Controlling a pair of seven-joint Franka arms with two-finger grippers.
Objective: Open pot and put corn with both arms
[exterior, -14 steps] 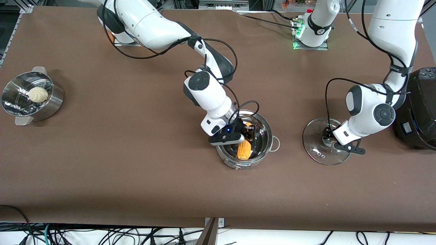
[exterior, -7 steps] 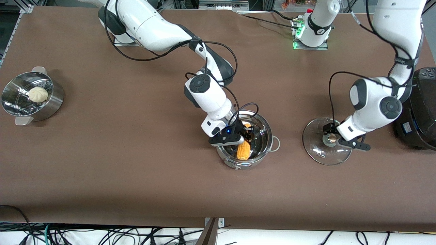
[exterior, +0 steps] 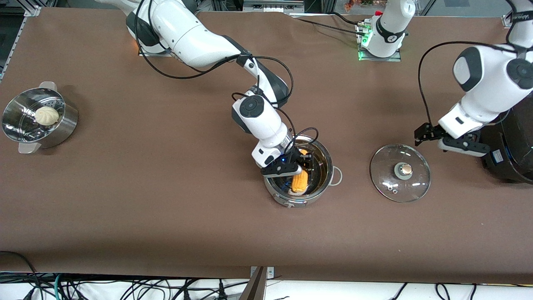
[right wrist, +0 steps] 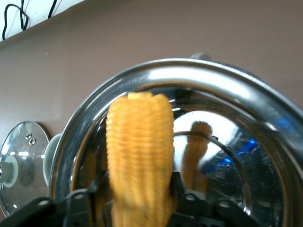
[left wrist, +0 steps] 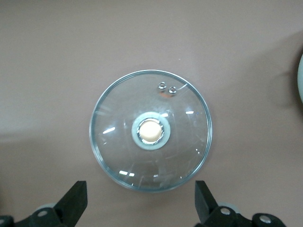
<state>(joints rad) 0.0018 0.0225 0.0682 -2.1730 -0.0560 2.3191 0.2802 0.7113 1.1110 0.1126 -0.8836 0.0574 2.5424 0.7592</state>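
The shiny steel pot (exterior: pixel 329 166) stands uncovered mid-table. My right gripper (exterior: pixel 297 164) reaches down into it. The yellow-orange corn (exterior: pixel 300 182) stands between its fingers inside the pot, blurred in the right wrist view while the corn (right wrist: pixel 139 142) fills the gap of the right gripper (right wrist: pixel 137 189); the jaws stand open around it. The pot's rim (right wrist: pixel 189 71) curves round the cob. The glass lid (exterior: pixel 387 183) with its tan knob (exterior: pixel 404 169) lies flat on the table beside the pot, toward the left arm's end. My left gripper (exterior: pixel 429 135) hangs open and empty above the table by the lid (left wrist: pixel 113 127), its left gripper (left wrist: pixel 141 194) jaws wide.
A steel steamer pot (exterior: pixel 62 129) with a white bun (exterior: pixel 46 115) sits at the right arm's end of the table. A large black rice cooker (exterior: pixel 512 154) stands at the left arm's end, close to the left arm's wrist.
The left gripper opened off the lid's knob and rose away toward the rice cooker. The right gripper's jaws loosened and the corn turned more upright in the pot.
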